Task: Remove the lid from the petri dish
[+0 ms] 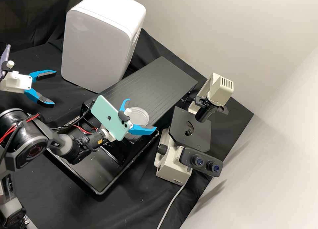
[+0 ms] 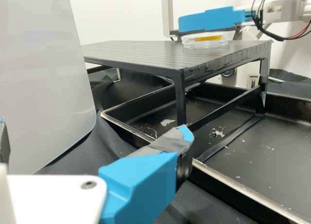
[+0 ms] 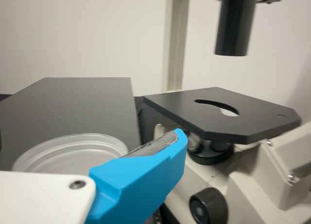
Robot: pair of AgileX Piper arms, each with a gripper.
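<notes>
Lid (image 1: pixel 139 113): we judge it on the petri dish (image 2: pixel 206 39), unlifted.
Right hand (image 1: pixel 141 114): open, dish between its fingers (image 1: pixel 142 129).
Left hand (image 1: pixel 53 87): open, well apart.

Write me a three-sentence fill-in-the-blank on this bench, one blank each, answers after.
The right gripper is ____, with one finger on each side of the petri dish. The left gripper hangs open beside the ____ box. In the high view, the dish rests on a black platform to the ____ of the microscope.
Missing: open; white; left.
</notes>
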